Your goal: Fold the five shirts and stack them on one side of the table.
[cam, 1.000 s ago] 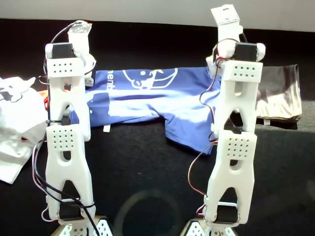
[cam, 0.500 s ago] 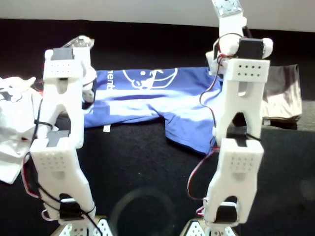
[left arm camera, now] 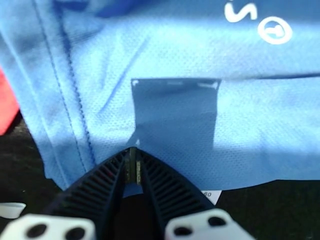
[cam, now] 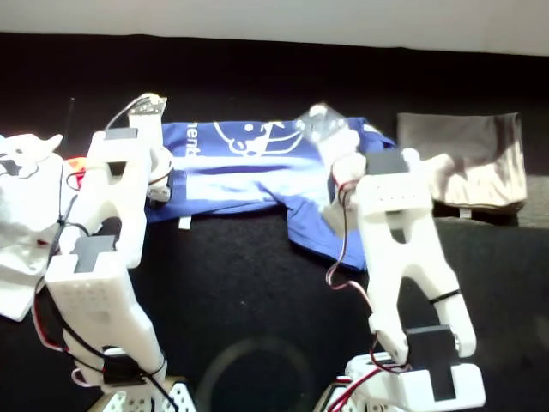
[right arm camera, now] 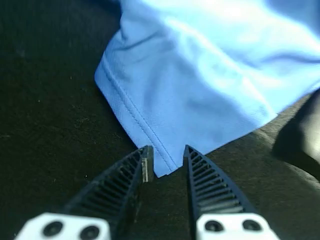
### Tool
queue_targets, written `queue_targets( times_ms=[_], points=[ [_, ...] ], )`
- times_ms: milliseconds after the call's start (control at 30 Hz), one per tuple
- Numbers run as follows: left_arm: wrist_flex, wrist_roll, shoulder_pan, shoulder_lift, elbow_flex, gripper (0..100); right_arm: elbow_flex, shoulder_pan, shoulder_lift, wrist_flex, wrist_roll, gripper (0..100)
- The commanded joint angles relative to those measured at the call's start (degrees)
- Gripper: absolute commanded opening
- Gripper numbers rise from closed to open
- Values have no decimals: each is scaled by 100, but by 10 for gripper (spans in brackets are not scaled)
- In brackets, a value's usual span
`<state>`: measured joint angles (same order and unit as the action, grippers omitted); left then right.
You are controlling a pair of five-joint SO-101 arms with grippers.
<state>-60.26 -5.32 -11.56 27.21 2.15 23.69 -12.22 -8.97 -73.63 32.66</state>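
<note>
Hem of blue shirt (left arm camera: pixel 250 125) sits under the tips of the shut, empty left gripper (left arm camera: pixel 133 165); right gripper (right arm camera: pixel 166 152) straddles its corner, slightly parted.

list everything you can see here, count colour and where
blue shirt: one, blue with white print, spread across the middle of the table
folded shirt: one, grey-brown, far right of the table
white clothing: one heap, white, at the left edge; number of shirts unclear
red cloth: one patch, red, beside the blue shirt's left end
table: one, black cover
left gripper: one, black fingers on a white arm, shut and empty, resting on the blue shirt near its hem
right gripper: one, black fingers on a white arm, open astride a corner of the blue shirt
</note>
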Motion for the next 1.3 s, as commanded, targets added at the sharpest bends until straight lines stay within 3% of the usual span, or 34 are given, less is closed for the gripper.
queue_targets(
  times_ms=[0, 267, 667, 767, 900, 1267],
  points=[
    [273, -9, -92, -48, 75, 9, 980, -66, -259, 585, 440, 109],
    [299, -9, -92, -22, 75, 9, 1182, -277, 286, 1235, 677, 188],
    [290, -9, -92, -22, 75, 9, 1015, -101, 1754, 2202, 905, 188],
    [290, -9, -92, -22, 75, 9, 655, 145, 1895, 2202, 923, 161],
    [290, -9, -92, -22, 75, 9, 180, 444, 2202, 2185, 932, 2],
    [290, -9, -92, -22, 75, 9, -1965, 690, 2264, 699, 932, 6]
  ],
)
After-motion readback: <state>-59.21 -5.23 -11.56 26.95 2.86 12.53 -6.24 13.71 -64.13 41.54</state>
